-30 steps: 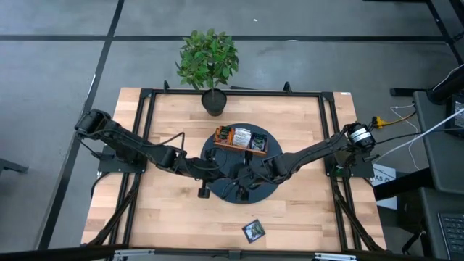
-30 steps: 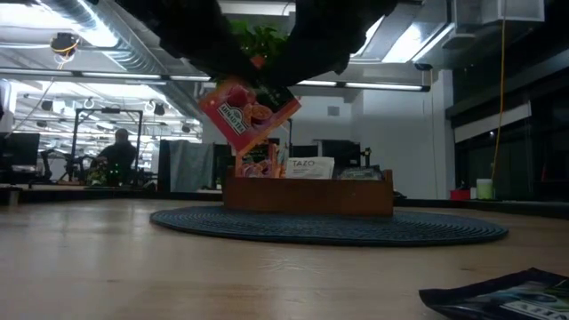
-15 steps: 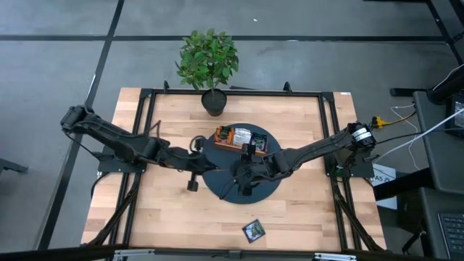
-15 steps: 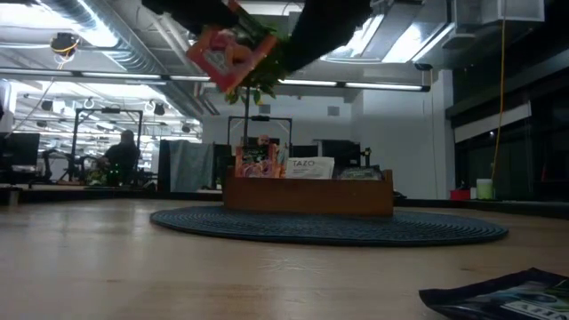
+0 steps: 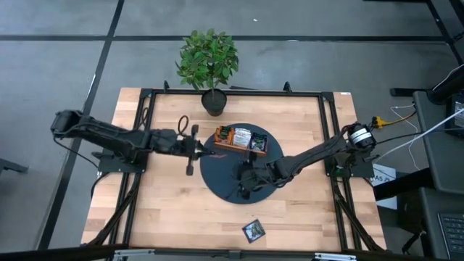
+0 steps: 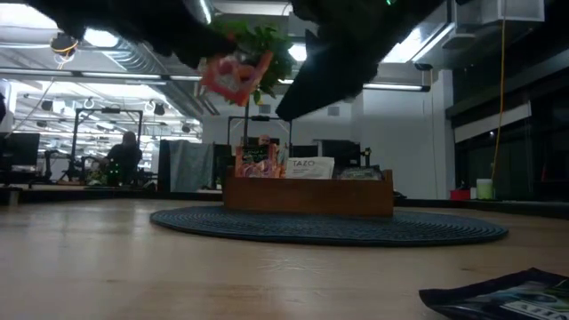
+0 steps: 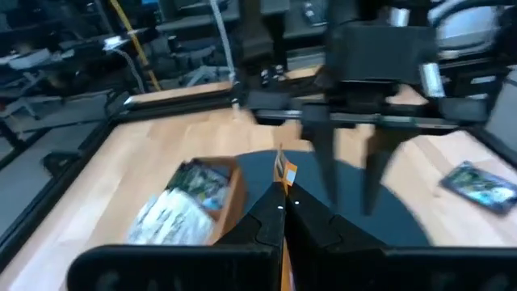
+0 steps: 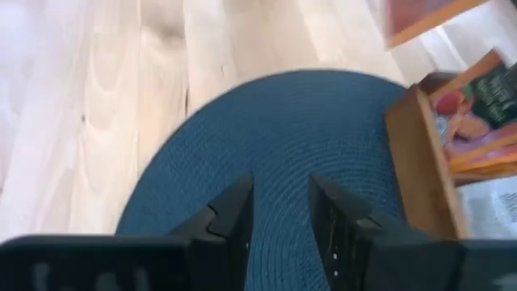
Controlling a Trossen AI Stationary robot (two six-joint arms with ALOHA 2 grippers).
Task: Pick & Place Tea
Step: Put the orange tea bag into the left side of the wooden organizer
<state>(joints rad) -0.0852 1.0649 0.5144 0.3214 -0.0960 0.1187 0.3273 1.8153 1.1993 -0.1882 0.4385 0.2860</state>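
Tea sachets sit in three places, listed from the front edge of the bench [image 5: 159, 217] to the back. Nearest, one dark sachet [image 6: 507, 298] lies flat on the bare wood, close to the front edge and well apart from everything else. It offers little for fingers to catch, so a shallow approach is likely to push it along the bench, or off it, rather than lift it. Next comes the round mat [image 5: 239, 174]. The right pincer [image 5: 245, 181] hangs over the mat with its fingers [image 8: 234, 212] spread and nothing between them. The right arm lies across the mat, so a careless sweep toward the tray could bring it against the left arm. Farther back, the left pincer [image 5: 199, 147] is pressed together on the orange sachet [image 6: 233, 73]. It holds the sachet clear of the bench, tilted, just beside the orange end of the wooden tray [image 5: 241, 139]. The left wrist view shows only a thin edge of this sachet [image 7: 283, 170] between the fingers. The grip is judged narrow, and a jolt or a quick turn could let the sachet twist or drop onto the mat. The tray compartments already hold upright sachets in orange, white and dark. A tilted sachet lowered into them could catch on the tray wall or on its neighbours, then land outside or in the wrong compartment. Behind the tray stands the potted plant [image 5: 209, 61], which an overshooting arm could brush.
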